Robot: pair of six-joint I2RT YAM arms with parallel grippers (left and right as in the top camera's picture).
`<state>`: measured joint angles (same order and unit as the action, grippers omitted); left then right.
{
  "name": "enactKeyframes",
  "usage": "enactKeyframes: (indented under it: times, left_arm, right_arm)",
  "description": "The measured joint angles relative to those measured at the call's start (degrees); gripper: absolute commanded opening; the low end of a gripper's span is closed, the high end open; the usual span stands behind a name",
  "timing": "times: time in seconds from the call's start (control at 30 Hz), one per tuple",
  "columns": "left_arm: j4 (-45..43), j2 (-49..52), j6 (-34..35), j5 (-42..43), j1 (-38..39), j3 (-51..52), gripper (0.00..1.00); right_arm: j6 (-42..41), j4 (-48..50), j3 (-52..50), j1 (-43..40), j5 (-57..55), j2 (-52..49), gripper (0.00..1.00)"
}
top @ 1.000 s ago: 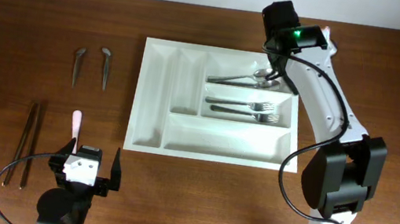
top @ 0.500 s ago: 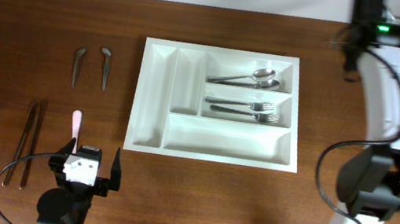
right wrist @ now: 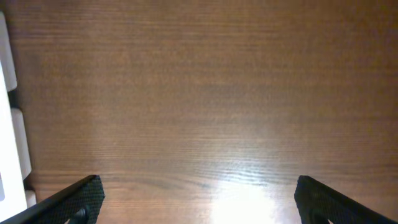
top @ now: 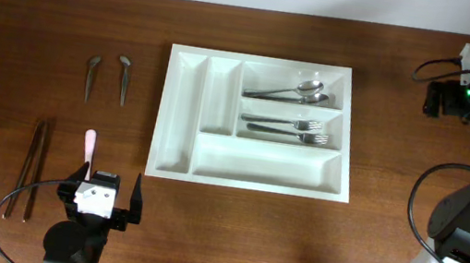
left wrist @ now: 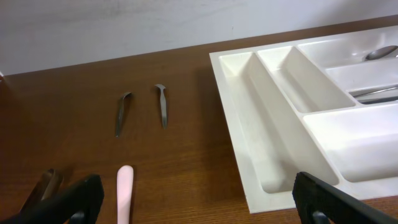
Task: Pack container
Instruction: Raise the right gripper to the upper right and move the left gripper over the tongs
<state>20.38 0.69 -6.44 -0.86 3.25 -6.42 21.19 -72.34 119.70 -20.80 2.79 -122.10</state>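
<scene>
One container (top: 267, 164) lies long axis left-right, narrow compartments (top: 199, 108) toward left

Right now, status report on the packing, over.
Jaws open, empty: left gripper, right gripper. In large white rectangular plastic cutlery tray: silver metal spoons, forks. Nothing over it.

Glossy white plastic container (top: 246, 185); shiny metal spoons (top: 309, 87); wood-grain table (top: 48, 10).
</scene>
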Motion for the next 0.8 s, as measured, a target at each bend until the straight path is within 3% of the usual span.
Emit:
enactKeyframes:
  times: [0.43, 0.63, 0.8]
  left_arm:
    - [-0.3, 0.0, 0.0, 0.2, 0.0, 0.0, 0.99]
    - [-1.7, 0.0, 0.0, 4.0, 0.0, -0.1, 0.99]
    - [1.5, 4.7, -0.1, 1.7, -1.4, -9.1, 0.99]
  right_arm:
    - [1.7, 2.2, -3.5, -0.9, 1.9, 0.0, 0.99]
    - [1.7, 2.3, -3.5, -0.9, 2.1, 0.0, 0.99]
    - [1.8, 2.4, -3.5, -0.9, 2.3, 0.0, 0.98]
